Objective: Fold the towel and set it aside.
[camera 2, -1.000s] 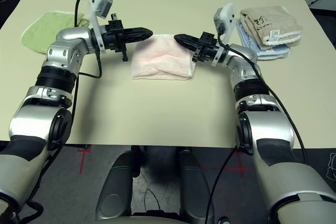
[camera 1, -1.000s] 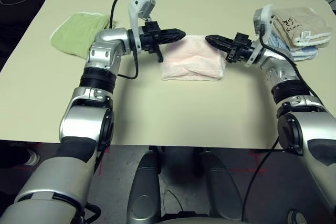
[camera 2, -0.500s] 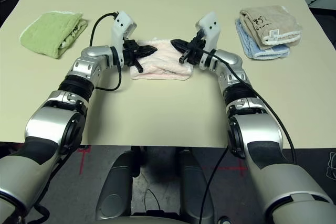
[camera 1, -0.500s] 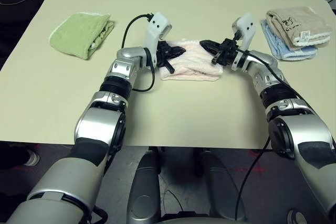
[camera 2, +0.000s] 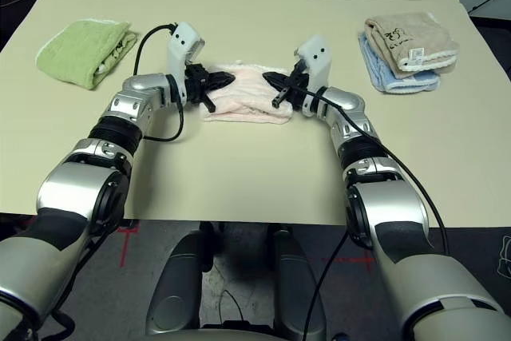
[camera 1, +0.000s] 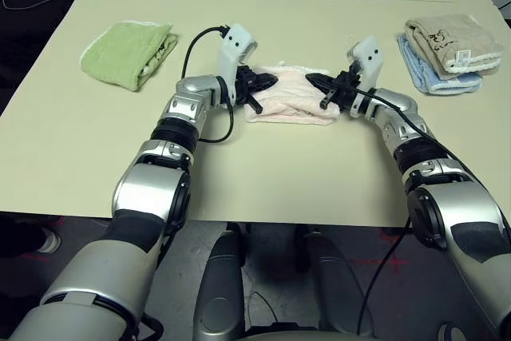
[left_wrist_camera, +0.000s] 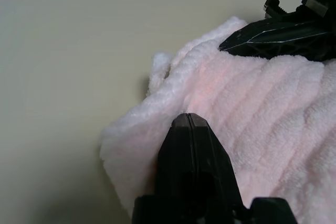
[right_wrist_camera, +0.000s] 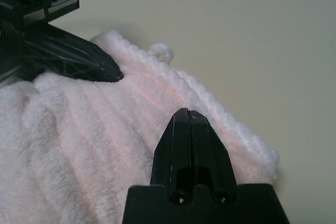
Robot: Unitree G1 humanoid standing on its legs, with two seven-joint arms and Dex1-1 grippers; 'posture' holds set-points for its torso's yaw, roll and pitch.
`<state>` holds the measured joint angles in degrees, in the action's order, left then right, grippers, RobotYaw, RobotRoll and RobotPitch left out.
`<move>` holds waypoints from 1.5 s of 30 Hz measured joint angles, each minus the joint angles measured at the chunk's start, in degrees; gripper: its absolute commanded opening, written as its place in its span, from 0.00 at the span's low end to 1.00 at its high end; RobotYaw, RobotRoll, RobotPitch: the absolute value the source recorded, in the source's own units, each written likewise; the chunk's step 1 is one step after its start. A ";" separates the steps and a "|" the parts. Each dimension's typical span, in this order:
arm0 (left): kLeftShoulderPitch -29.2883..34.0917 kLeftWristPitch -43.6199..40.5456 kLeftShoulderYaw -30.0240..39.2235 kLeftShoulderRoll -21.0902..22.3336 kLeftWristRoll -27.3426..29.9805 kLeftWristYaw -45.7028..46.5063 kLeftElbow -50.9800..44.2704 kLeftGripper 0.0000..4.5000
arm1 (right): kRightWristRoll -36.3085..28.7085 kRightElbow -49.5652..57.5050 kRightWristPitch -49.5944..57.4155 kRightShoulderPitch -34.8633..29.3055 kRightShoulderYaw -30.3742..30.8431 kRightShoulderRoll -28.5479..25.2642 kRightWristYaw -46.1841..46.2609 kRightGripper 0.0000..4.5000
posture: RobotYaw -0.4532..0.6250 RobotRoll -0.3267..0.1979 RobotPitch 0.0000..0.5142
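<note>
Head-camera view of a beige worktop (camera 1: 263, 165) with both arms reaching inward toward its middle. The pale pink terry towel (camera 1: 289, 106) lies folded into a thick bundle near the centre of the worktop, between the two grippers; its white scalloped edging runs along the far edge.

The left gripper (camera 1: 270, 81) points toward the right, its black fingers pressed together into a single closed tip that lies over the left end of the towel. In the left wrist view the closed tip (left_wrist_camera: 190, 121) rests against the pink pile close to the towel's edge, with no cloth caught between the fingers.

The right gripper (camera 1: 313, 80) points toward the left, likewise closed tip to tip, and sits over the right end of the towel. The right wrist view shows its tip (right_wrist_camera: 189, 116) low on the terry surface, again with nothing pinched. The two tips face each other across the towel's upper surface, near but apart.

A folded green towel (camera 1: 128, 53) lies well apart at the far left. A folded beige towel (camera 1: 453, 39) is stacked on a light blue towel (camera 1: 427, 75) at the far right.
</note>
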<state>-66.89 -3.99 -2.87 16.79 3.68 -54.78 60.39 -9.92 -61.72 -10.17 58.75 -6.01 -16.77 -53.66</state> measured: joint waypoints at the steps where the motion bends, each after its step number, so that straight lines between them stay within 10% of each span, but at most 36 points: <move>1: 0.04 0.00 0.10 0.21 0.09 -0.36 -0.67 0.01 | -1.24 0.02 0.20 -0.01 -0.97 -0.01 -2.01 0.00 | 0.47 0.62 0.51; 14: 12.50 -4.99 2.47 8.47 6.10 -10.28 -26.20 0.04 | -9.32 11.05 1.64 -4.65 -3.66 -7.98 -23.62 0.05 | 0.46 0.62 0.51; 26: 20.54 -3.06 1.91 12.92 7.97 -14.78 -36.43 0.99 | -9.32 14.42 4.19 -8.31 -3.09 -13.49 -28.52 0.99 | 0.45 0.62 0.51; 39: 18.03 -24.96 5.92 13.79 15.08 -11.37 -35.65 0.99 | -9.80 18.41 7.82 -13.22 -3.11 -15.98 -29.24 0.99 | 0.44 0.62 0.51; 45: 14.72 -22.04 6.73 13.83 14.88 -10.39 -29.23 0.99 | -11.13 22.20 8.16 -17.15 -3.17 -18.07 -31.35 0.99 | 0.44 0.62 0.50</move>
<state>-52.17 -26.02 3.86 30.63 18.56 -65.17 31.15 -21.05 -39.52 -2.01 41.60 -9.18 -34.83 -85.01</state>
